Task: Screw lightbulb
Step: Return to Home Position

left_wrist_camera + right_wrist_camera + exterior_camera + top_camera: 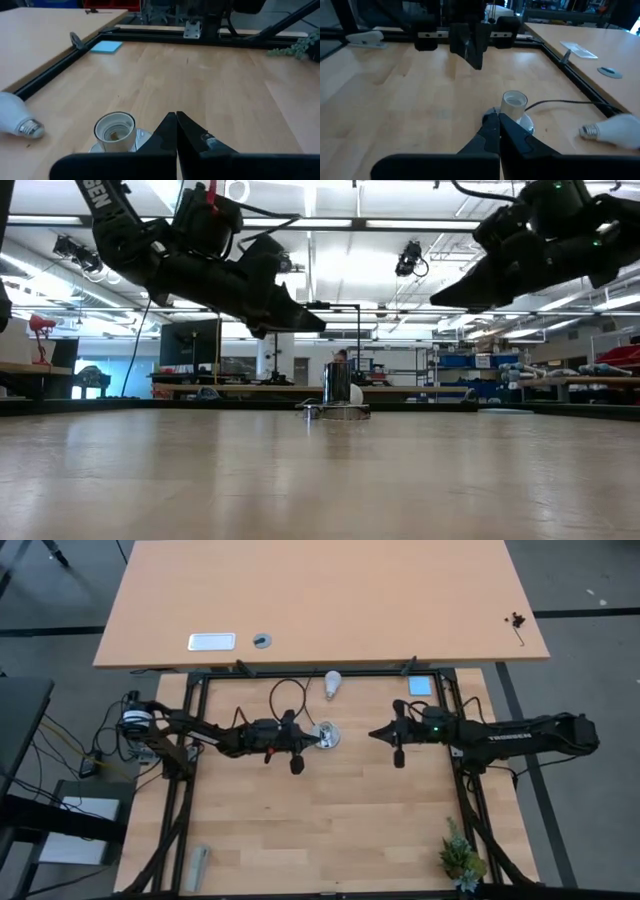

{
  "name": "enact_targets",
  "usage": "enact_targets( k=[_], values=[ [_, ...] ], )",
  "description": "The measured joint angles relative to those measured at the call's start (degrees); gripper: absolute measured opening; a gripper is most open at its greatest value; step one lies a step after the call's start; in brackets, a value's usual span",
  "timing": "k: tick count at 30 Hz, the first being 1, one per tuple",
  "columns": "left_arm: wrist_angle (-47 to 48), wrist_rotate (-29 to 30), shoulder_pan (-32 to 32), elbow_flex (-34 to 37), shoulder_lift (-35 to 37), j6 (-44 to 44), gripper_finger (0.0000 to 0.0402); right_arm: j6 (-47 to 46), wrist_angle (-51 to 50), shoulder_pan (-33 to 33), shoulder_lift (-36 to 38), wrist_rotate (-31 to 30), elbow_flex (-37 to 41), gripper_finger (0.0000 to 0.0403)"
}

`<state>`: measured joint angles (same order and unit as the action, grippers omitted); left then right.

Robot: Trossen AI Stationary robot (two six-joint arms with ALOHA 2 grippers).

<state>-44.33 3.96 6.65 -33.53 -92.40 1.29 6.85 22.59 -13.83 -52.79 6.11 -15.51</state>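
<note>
Lightbulb (332, 683) is seen lying near the table's (330, 830) far edge, apart from the empty socket (327, 736); screwing is judged undone. Left gripper (175, 116) and right gripper (496, 117) are held clenched on nothing, above the middle.

**Inspector:** Small white frosted lightbulb (332, 683)?
**Assistant:** On its side by the tabletop's (300, 830) rear edge, midway along, behind the round silvery socket base (327, 737), apart from it.
**Inspector:** Socket base?
**Assistant:** Upright, mid-tabletop; left gripper (316, 732) just beside, right gripper (374, 734) to its right.
</note>
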Motion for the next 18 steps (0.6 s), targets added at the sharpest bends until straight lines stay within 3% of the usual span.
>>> enact_targets(
  k=[7, 13, 18],
  values=[
    [-2.5, 0.6, 0.0, 2.6, 1.9, -0.1, 0.0000, -2.2, -0.2, 0.9, 6.2, -0.7, 5.1, 0.0004],
    [-2.4, 1.9, 0.0, 5.8, 5.6, 0.4, 0.0000, -3.5, -1.2, 3.2, 14.9, -6.2, 8.1, 0.0004],
    [-3.1, 2.9, 0.0, 8.6, 9.5, 0.4, 0.0000, -3.4, -8.7, 6.0, 22.2, -11.3, 8.2, 0.0002]
  ],
)
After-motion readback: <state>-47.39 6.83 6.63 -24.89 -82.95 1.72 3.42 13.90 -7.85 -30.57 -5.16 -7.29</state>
